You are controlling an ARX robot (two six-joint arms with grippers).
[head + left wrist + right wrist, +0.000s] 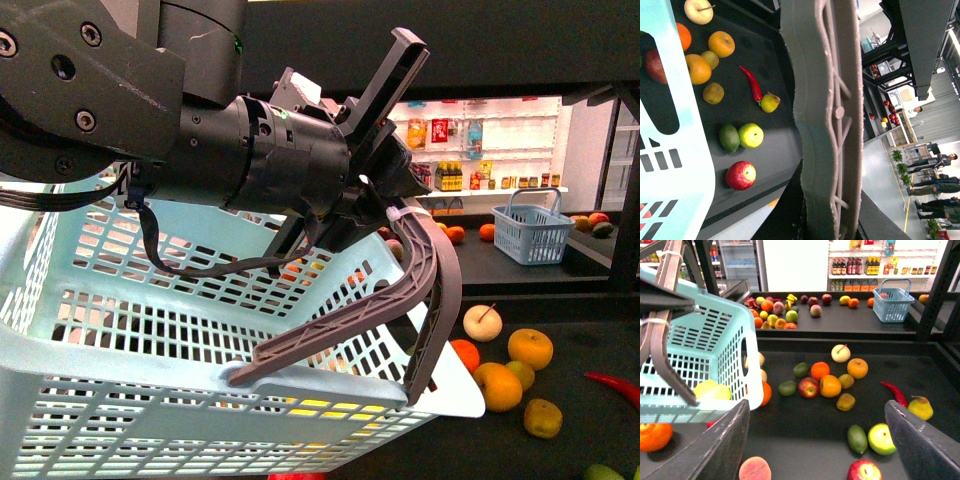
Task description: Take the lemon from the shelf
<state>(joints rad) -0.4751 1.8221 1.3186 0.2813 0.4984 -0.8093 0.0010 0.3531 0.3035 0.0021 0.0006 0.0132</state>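
Where the pale blue basket [705, 340] hangs tilted from my left jaws [385, 160], clamped on its grey handle [340, 330], the lemon [712, 390] shows smooth and bright yellow in the basket's low corner. My right jaws [815, 450] stand wide over loose fruit on the black shelf [840, 342], with an orange [830, 386] just ahead and a black upright [935, 295] well aside.
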